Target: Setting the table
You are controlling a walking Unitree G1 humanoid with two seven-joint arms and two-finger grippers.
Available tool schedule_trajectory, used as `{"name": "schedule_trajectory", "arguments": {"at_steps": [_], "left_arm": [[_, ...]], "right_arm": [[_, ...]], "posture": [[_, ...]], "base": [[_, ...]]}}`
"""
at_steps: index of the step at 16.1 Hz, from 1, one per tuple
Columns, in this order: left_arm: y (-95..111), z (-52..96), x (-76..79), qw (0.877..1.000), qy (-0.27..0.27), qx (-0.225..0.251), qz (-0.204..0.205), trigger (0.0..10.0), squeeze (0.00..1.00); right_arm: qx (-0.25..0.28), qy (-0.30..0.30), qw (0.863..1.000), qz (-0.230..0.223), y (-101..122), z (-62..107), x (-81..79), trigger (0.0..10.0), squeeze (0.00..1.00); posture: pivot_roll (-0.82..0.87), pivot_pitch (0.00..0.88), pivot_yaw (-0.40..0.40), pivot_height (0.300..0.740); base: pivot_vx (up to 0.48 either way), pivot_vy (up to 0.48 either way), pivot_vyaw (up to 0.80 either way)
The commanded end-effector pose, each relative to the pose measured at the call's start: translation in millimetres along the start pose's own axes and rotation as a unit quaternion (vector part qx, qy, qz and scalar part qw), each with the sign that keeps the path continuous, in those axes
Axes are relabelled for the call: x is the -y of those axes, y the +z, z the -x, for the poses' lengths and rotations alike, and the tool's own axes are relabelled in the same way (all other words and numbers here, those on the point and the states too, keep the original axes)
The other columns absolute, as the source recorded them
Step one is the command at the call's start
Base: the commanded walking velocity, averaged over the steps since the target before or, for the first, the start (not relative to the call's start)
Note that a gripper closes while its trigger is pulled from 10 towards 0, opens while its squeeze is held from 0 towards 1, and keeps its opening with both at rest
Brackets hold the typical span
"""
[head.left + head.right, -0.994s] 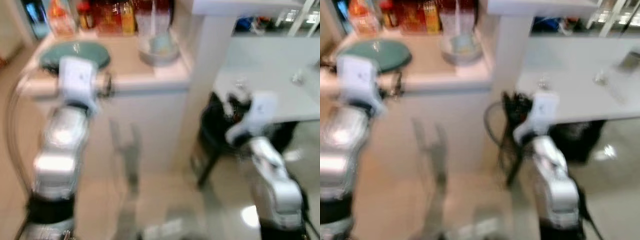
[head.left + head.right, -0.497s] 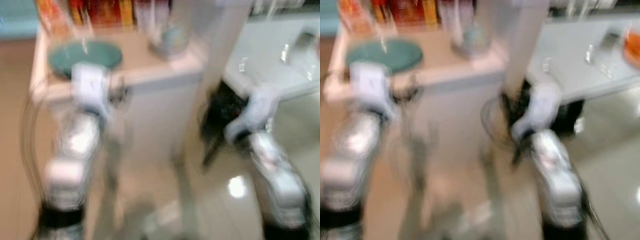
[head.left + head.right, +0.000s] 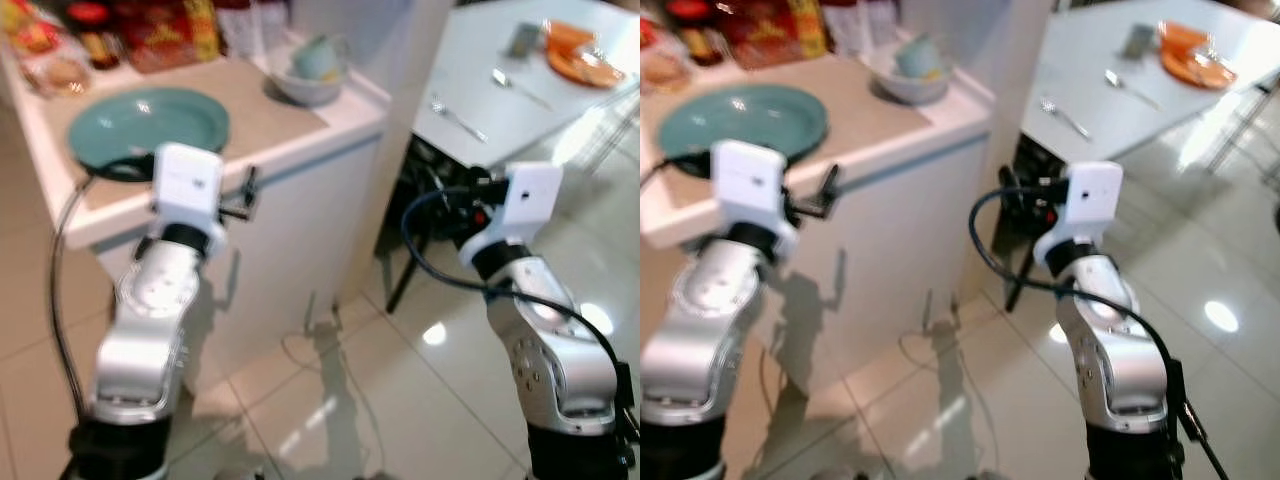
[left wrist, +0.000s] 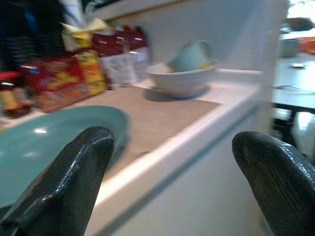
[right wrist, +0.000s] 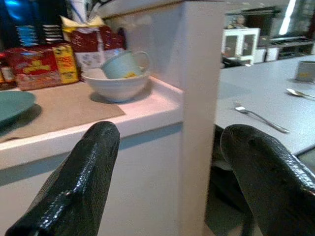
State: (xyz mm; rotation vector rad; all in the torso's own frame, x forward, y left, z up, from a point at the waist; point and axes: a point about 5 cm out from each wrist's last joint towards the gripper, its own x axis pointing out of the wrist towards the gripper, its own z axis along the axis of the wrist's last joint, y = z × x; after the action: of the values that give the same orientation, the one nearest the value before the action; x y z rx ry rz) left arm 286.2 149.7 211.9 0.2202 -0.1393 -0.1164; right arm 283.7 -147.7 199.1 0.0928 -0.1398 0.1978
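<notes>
Left eye view shows a round teal plate (image 3: 147, 124) lying flat on the white counter (image 3: 330, 118), with a white bowl (image 3: 305, 88) (a pale cup (image 3: 318, 58) tipped inside it) farther along. Left gripper (image 4: 172, 182) hovers level at the counter edge just below the plate, right gripper (image 5: 167, 187) is raised beside the counter's end; both have fingers spread wide, holding nothing.

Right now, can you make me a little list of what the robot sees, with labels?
counter: white counter in front of the robot
plate: teal plate on the counter, near the left end effector
bowl: white bowl with a pale green cup tipped inside it
packets: red snack packets at the back
table: grey table to the right, with a fork, a spoon and an orange dish
left end effector: open, empty
right end effector: open, empty
</notes>
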Motion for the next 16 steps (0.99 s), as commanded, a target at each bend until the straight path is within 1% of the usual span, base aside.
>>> {"name": "schedule_trajectory", "arguments": {"at_steps": [1,2,3,4,5,6,8,13,14,16], "left_arm": [[3.1,1.2,0.0,1.000,0.000,0.008,0.005,10.0,0.00],[3.2,1.4,0.0,1.000,0.001,0.008,0.006,10.0,0.00],[3.5,1.4,-0.1,1.000,0.002,0.008,0.005,10.0,0.00],[4.0,1.2,-1.8,1.000,0.009,0.009,0.002,10.0,0.00],[5.3,1.0,-4.5,1.000,0.017,0.012,-0.001,10.0,0.00],[5.7,0.8,-5.7,1.000,0.020,0.012,-0.001,10.0,0.00],[3.8,-0.4,-10.1,0.999,0.037,0.003,-0.005,10.0,0.00],[4.9,-0.6,-15.7,0.999,0.051,0.002,-0.008,10.0,0.00],[7.3,-1.4,-17.9,0.998,0.054,0.006,-0.010,10.0,0.00],[12.8,-3.6,-23.9,0.998,0.059,0.014,-0.014,10.0,0.00]], "right_arm": [[0.002,-0.005,1.000,0.002,2.6,-1.6,2.1,10.0,0.00],[0.000,-0.001,1.000,-0.003,2.2,-1.8,1.6,10.0,0.00],[0.004,0.015,1.000,-0.022,2.9,-1.6,-1.1,10.0,1.00],[0.005,0.025,0.999,-0.027,3.5,-1.7,-3.0,10.0,1.00],[-0.011,0.029,0.999,0.012,1.0,-2.9,-4.3,10.0,1.00],[-0.013,0.034,0.999,0.019,0.5,-3.2,-5.4,10.0,0.00],[-0.014,0.063,0.997,0.033,0.3,-3.8,-10.8,10.0,0.00],[-0.017,0.096,0.994,0.054,-1.0,-2.8,-17.6,10.0,0.00],[-0.014,0.104,0.993,0.054,-0.7,-2.2,-19.3,10.0,0.00],[-0.002,0.110,0.994,0.022,1.1,-1.4,-21.3,10.0,0.00]], "posture": [[0.08,0.058,-0.064,0.740],[0.08,0.058,-0.064,0.740],[0.08,0.058,-0.066,0.740],[0.08,0.057,-0.067,0.740],[0.08,0.058,-0.071,0.740],[0.08,0.057,-0.073,0.740],[0.08,0.057,-0.076,0.740],[0.08,0.057,-0.080,0.740],[0.08,0.057,-0.081,0.740],[0.08,0.057,-0.081,0.740]], "base": [[0.360,0.000,0.00],[0.371,0.000,0.00],[0.375,0.000,0.00],[0.371,0.000,0.00],[0.368,0.000,0.00],[0.375,0.000,0.00],[0.401,0.000,0.00],[0.477,0.000,0.80],[0.480,0.000,0.80],[0.467,0.000,0.00]]}}
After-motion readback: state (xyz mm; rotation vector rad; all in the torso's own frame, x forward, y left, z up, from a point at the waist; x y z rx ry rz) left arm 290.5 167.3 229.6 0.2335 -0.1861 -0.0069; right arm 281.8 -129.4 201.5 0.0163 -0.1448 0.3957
